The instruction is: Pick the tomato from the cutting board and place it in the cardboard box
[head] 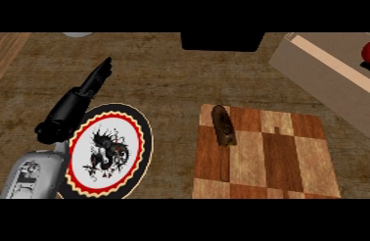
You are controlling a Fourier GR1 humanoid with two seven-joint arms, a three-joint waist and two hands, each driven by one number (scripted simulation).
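A red round thing, apparently the tomato (366,51), shows only as a sliver at the right edge, over the inside of the cardboard box (318,63) at the upper right. A small dark shape sits just below it at the edge; I cannot tell what it is. The checkered wooden cutting board (282,156) lies at the lower right. It carries only a brown elongated object (223,126) near its left side. My left hand (72,105) is at the left above a plate, fingers straight and pointing away, holding nothing. I cannot tell whether any of my right hand shows.
A round plate (108,152) with a red-and-yellow rim and a black dragon figure lies under my left forearm. A black block (220,40) stands at the top centre. A pale object (78,34) peeks in at the top left. Bare wooden counter (173,78) spans the middle.
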